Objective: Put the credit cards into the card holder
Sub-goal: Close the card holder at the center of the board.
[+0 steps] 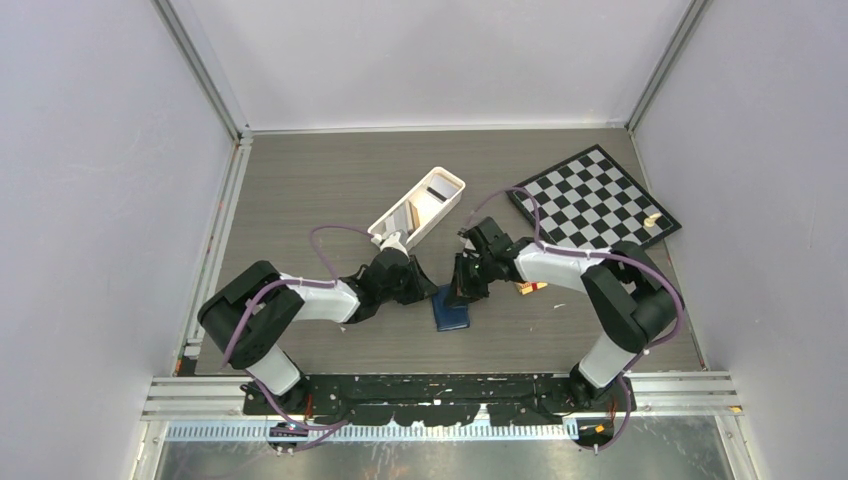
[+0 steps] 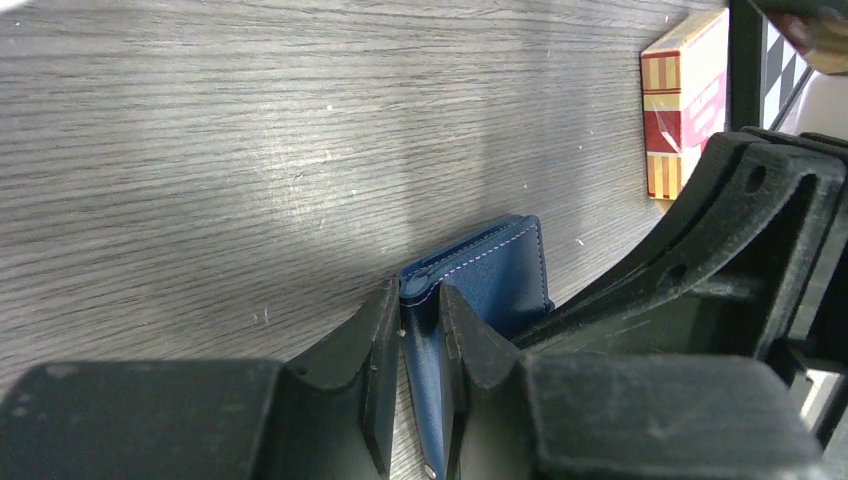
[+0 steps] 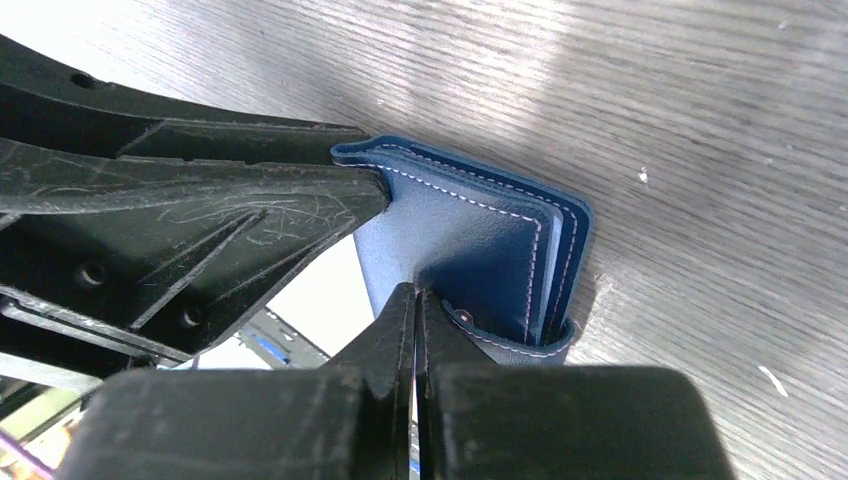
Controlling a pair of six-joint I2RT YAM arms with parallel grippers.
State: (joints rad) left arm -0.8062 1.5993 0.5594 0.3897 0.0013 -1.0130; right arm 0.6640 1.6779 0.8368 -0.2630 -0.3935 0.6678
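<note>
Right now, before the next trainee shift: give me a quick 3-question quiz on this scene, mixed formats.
1. True or false: the left gripper and the right gripper are both closed on the blue wallet.
2. Where are the cards? A) in the white tray; B) on the chessboard; C) on the bare table beside the wallet.
3. Fill in: the red and yellow pack lies on the table on the ___ arm's side of the wallet.

Key: 1 true; 2 A; 3 right.
</note>
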